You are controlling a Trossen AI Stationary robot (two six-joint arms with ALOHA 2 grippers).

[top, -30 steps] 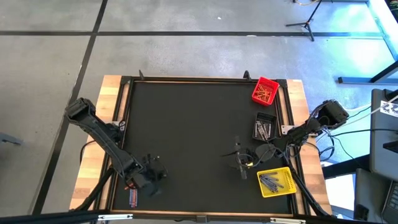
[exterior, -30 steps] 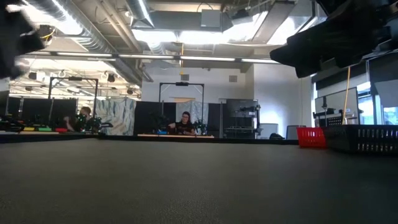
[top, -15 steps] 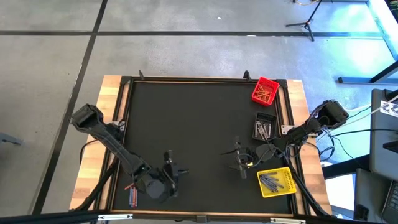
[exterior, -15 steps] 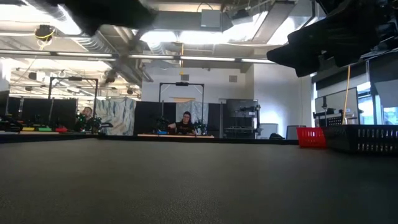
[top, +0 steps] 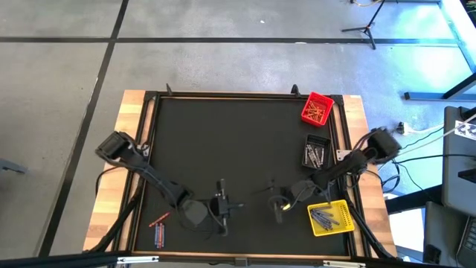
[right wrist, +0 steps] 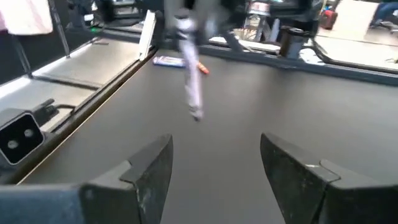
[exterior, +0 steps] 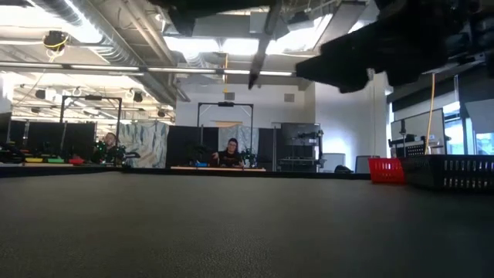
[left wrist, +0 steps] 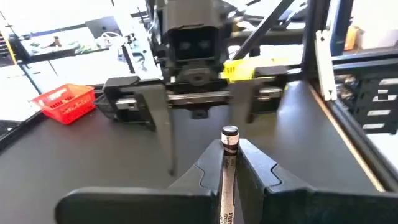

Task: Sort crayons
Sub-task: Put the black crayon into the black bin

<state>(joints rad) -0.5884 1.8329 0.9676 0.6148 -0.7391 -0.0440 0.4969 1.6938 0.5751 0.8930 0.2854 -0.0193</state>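
- Grey crayon (left wrist: pixel 228 163) clamped in left hand (top: pixel 222 206), near surface (top: pixel 223 141) 6 o'clock edge; long axis points at right hand (top: pixel 277 199).
- Right hand at 3 o'clock of it, close, fingers (right wrist: pixel 149 168) apart, facing the crayon tip; looks like a handover.
- Thin stick, grey paper wrap, dark band near tip.
- Loose crayons (top: pixel 159 231) lie at 8 o'clock corner; yellow bin (top: pixel 330 217) of blue ones at 4 o'clock.

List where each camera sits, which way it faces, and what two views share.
High: overhead, straight down on the table; both arms show.
Low: table height, facing the room; arms overhead.
Left wrist: behind the left gripper, shut on a grey crayon, facing the right gripper.
Right wrist: behind the open right gripper, facing that crayon.
Shared: the red bin, high and left wrist.
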